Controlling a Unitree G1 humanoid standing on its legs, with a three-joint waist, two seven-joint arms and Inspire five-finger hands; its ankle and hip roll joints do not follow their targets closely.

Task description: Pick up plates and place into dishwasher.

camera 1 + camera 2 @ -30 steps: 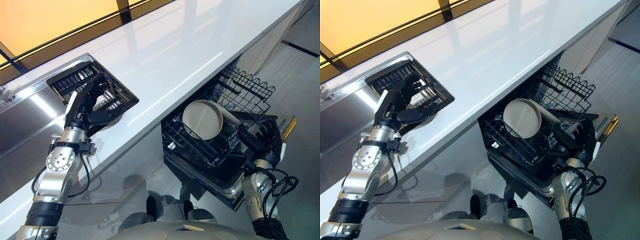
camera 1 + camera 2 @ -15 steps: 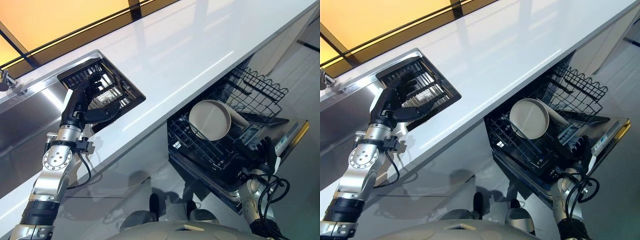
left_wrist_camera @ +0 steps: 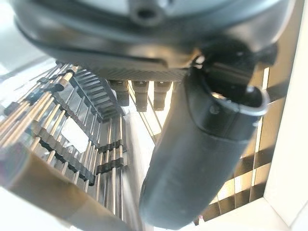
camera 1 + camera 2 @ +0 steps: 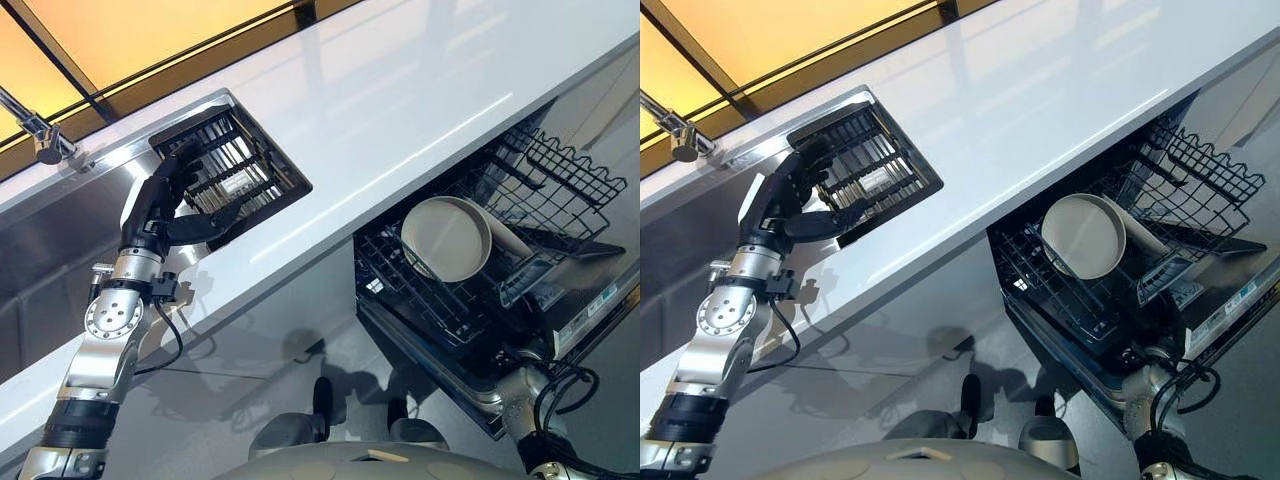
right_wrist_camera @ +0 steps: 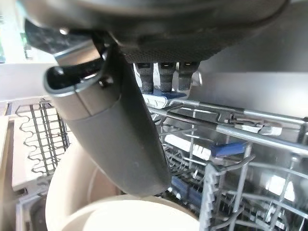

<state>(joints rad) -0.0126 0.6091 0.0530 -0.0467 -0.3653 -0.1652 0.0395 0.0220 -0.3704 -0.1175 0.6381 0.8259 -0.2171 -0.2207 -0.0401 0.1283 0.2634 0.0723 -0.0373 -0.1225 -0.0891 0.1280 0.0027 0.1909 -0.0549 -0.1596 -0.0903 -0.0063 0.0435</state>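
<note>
The round cream ceramic plate is seen racked; likely glazed, slippery, fragile — best gripped by its rim. Left hand spread, empty.

The far part of the black wire dishwasher rack is lying hidden under the glossy white surface. The round cream plate is standing with its lower edge sinking out of sight among the wires. The silver tap is getting cut off by the picture's left edge. The right robot hand is blurring close to its wrist camera, covering part of the plate.
</note>
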